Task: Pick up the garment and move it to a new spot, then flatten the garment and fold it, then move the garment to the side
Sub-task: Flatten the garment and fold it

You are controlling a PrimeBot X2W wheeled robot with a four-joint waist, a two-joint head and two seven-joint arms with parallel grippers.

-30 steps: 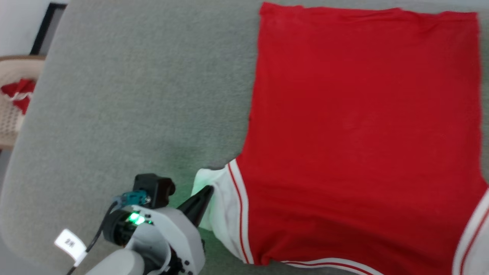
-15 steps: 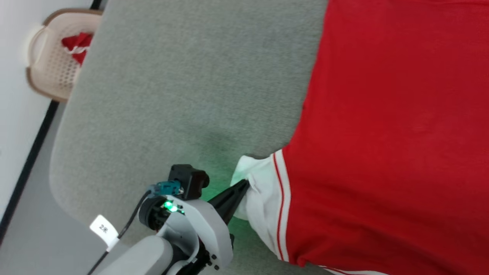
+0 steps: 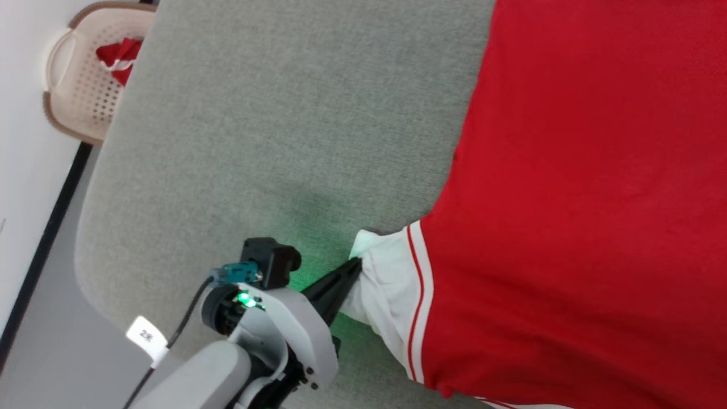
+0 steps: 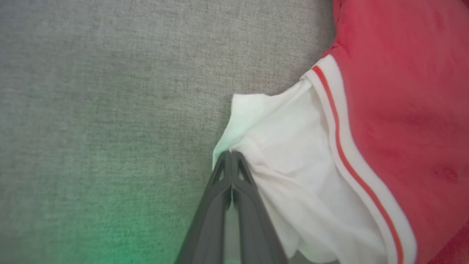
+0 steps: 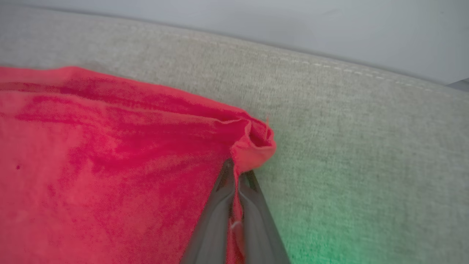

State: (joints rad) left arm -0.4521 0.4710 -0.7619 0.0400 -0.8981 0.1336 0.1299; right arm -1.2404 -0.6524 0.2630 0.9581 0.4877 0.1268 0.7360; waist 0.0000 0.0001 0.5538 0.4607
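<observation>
Firmly pinched at sleeve and at corner

Spread across the right half of the head view: garment (image 3: 568, 199), plain red face up, one white sleeve with red-striped trim bunched at lower centre. Resting on a grey woven padded surface (image 3: 255, 142), with a rounded edge running down the left of the frame.

Lower centre of the head view: left gripper (image 3: 356, 263), pressed together on the edge of that white sleeve. Seen closer in the left wrist view, dark fingers (image 4: 214, 205) meeting at the tips, white cloth puckered around them. Green glow cast on the grey weave nearby.

Bottom centre of the right wrist view: right gripper (image 5: 234, 168), pressed together on a curled red corner of the garment, a sliver of red caught between the fingers. Along the top of that frame, a stitched seam of the surface and pale grey beyond.

Upper left of the head view: beige perforated basket (image 3: 79, 102) holding red cloth (image 3: 119, 54), off the surface and against a white wall (image 3: 23, 170). Below it a dark strip (image 3: 45, 238), then grey floor (image 3: 34, 375) at lower left.
</observation>
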